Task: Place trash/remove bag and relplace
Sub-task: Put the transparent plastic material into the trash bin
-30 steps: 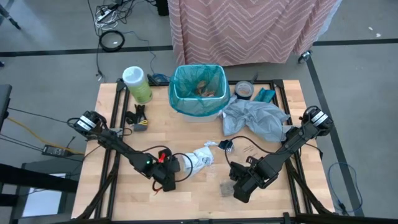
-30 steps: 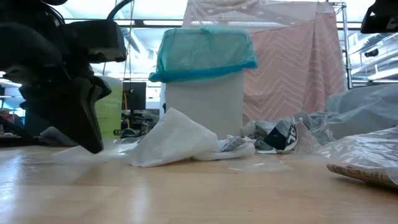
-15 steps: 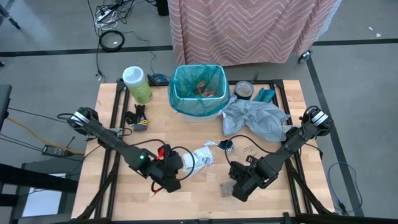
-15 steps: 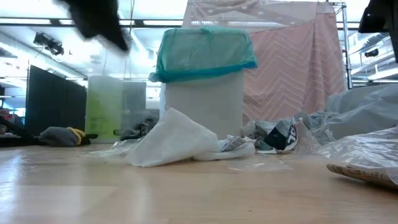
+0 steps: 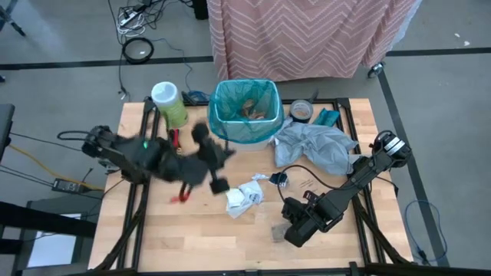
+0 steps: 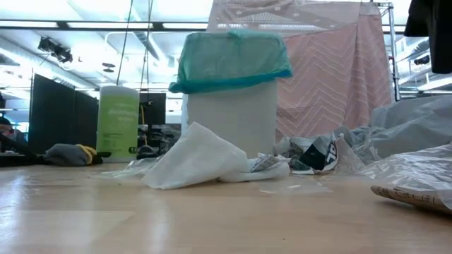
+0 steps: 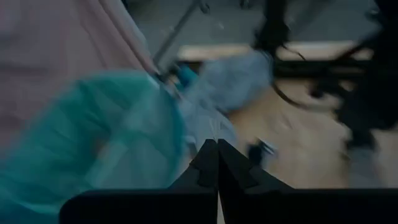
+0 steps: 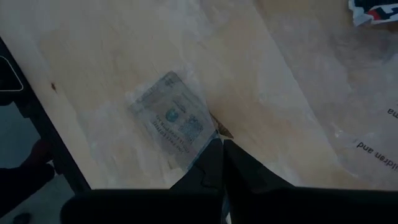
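The left pincer (image 5: pixel 218 185), closed and empty, hangs just beside the teal bag (image 5: pixel 244 112), while the right pincer (image 8: pixel 219 144), closed, touches a clear packet (image 8: pixel 173 118) on the table (image 5: pixel 245 238).

Only "and" reads on the clear plastic sheet (image 8: pixel 367 146)

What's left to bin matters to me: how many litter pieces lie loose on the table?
3: a crumpled white wrapper mid-table; small dark scraps beside the grey bag; a clear packet at the right gripper. More may hide under the grey bag.
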Robot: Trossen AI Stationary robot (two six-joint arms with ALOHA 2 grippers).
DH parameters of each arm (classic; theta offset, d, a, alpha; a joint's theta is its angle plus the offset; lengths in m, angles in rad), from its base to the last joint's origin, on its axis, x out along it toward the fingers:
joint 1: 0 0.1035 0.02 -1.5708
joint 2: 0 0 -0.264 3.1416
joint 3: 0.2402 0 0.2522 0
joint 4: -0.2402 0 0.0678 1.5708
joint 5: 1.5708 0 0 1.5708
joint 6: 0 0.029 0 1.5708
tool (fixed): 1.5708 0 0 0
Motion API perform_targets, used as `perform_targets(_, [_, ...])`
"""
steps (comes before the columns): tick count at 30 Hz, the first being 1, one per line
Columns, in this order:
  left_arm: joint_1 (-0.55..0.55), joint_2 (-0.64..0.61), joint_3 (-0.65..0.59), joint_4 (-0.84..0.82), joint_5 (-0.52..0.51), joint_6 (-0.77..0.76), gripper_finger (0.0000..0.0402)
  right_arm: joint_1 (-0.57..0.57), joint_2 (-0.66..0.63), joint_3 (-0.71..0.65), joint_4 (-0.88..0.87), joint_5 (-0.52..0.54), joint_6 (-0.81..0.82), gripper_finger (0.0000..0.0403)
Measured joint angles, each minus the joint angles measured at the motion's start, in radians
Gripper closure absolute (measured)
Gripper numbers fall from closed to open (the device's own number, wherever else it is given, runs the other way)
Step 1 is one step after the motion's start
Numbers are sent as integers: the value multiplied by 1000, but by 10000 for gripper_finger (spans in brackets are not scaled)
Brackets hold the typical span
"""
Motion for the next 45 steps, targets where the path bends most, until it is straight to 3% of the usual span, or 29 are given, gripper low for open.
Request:
perform_targets(5, [156, 0, 109, 3, 5, 202, 399, 0, 0, 0, 1, 4, 0, 402])
perform_targets(8, [265, 0, 135, 3, 48, 228, 399, -2, 0, 0, 4, 5, 0, 401])
perform_targets(16, [541, 35, 139, 23, 389, 243, 399, -2, 0, 0, 6, 13, -1, 401])
perform_targets(21, [632, 97, 138, 30, 463, 239, 399, -3, 0, 0, 8, 19, -1, 402])
perform_targets(30, [683, 182, 138, 28, 544, 263, 391, -3, 0, 0, 16, 19, -1, 401])
perform_targets(40, [686, 186, 148, 45, 640, 289, 303, -3, 0, 0, 22, 35, -2, 399])
perform_targets(45, [674, 173, 264, -50, 724, 233, 265, -3, 0, 0, 22, 36, -11, 402])
